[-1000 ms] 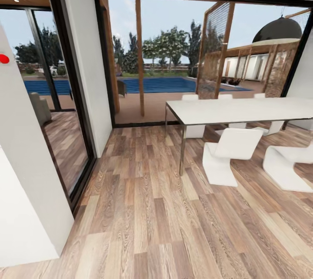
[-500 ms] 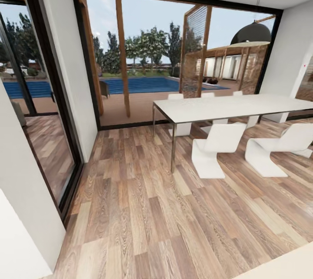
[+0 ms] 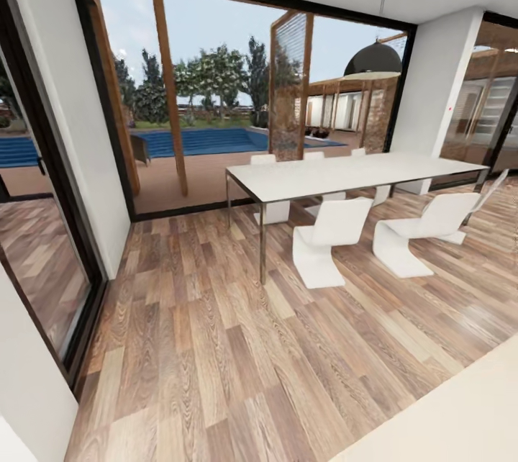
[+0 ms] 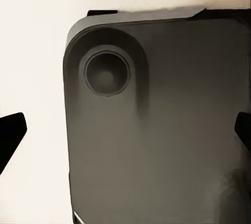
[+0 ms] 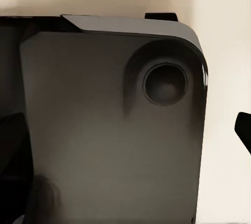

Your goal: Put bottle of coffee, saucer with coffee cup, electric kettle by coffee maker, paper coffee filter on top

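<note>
I am on the move, facing a dining room; the coffee maker, kettle, cup, saucer, bottle and shelf are out of view. In the left wrist view my left gripper (image 4: 125,132) is open, its black fingertips (image 4: 10,136) spread wide over a dark grey panel (image 4: 167,145) of my own body, with nothing between them. In the right wrist view my right gripper (image 5: 125,130) is likewise open above a matching dark panel (image 5: 104,130). A pale beige flat surface (image 3: 460,419) cuts into the head view's lower right corner; I cannot tell whether it is the countertop.
A long white dining table (image 3: 345,173) with several white chairs (image 3: 327,239) stands ahead to the right on the wood-plank floor (image 3: 216,347). A black pendant lamp (image 3: 371,60) hangs above it. Floor-to-ceiling glass (image 3: 208,102) faces a pool. A white wall (image 3: 29,390) stands close on the left.
The whole head view has swung to the right, so table, chairs and window slid left in the picture. The white wall at the left shrank and the beige surface grew at lower right.
</note>
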Robot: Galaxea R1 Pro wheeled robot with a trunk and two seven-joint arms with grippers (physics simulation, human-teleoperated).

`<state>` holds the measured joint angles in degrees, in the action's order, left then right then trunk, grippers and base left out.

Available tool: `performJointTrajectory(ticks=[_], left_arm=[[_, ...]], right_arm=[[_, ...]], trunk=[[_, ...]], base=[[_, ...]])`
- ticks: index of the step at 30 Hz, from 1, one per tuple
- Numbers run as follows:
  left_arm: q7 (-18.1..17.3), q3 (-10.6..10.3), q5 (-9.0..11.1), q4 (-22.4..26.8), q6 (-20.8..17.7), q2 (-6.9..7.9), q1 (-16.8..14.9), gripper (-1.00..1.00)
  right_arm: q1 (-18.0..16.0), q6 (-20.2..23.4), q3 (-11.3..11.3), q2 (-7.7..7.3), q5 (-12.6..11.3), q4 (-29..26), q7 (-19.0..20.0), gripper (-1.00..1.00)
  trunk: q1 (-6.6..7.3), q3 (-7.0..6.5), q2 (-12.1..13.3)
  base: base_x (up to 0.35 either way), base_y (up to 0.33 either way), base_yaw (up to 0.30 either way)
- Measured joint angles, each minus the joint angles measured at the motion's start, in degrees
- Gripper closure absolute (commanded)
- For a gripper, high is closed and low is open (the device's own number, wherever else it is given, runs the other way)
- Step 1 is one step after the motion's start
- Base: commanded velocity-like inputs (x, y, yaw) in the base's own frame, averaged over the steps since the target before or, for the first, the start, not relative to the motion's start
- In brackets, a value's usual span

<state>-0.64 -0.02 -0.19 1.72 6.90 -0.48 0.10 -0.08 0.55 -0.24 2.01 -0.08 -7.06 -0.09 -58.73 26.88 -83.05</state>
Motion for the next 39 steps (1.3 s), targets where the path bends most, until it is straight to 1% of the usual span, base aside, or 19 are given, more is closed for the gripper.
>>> performJointTrajectory(ticks=[6, 10, 23, 27, 30, 39], left_arm=[[0.0, 0.2, 0.4, 0.8, 2.5, -0.12, 0.0, -1.0], [0.1, 0.3, 0.6, 1.4, 3.6, -0.22, 0.0, -1.0], [0.1, 0.4, 0.6, 1.8, 3.8, -0.3, 0.0, -1.0], [0.1, 0.3, 0.6, 1.8, 3.8, -0.74, 0.0, -1.0], [0.1, 0.3, 0.6, 1.8, 3.8, -0.75, 0.0, -1.0], [0.1, 0.4, 0.6, 1.9, 3.7, -0.89, 0.0, -1.0]], right_arm=[[0.0, 0.0, -0.1, -0.13, -0.1, 0.0, 0.1, -1.0], [0.0, 0.0, -0.1, -0.09, -0.2, 0.0, 0.2, -1.0], [0.0, -0.1, 0.0, -0.05, -0.1, 0.0, 0.3, -1.0], [0.0, -0.1, 0.0, -0.07, -0.1, 0.0, 0.3, -1.0], [0.0, -0.1, 0.0, -0.07, -0.1, 0.0, 0.3, -1.0], [0.0, -0.1, 0.0, 0.0, -0.1, 0.0, 0.3, -1.0]], trunk=[[-0.01, 0.0, 0.0], [-0.02, 0.03, 0.0], [-0.02, 0.31, 0.0], [-0.02, 0.38, 0.0], [-0.01, 0.39, 0.0], [0.0, 0.39, 0.0]], base=[[-0.038, 0.017, -0.258], [-0.202, 0.201, -0.244], [-0.191, 0.276, -0.256], [-0.192, 0.279, -0.263], [-0.138, 0.246, -0.265], [-0.017, 0.032, -0.265]])
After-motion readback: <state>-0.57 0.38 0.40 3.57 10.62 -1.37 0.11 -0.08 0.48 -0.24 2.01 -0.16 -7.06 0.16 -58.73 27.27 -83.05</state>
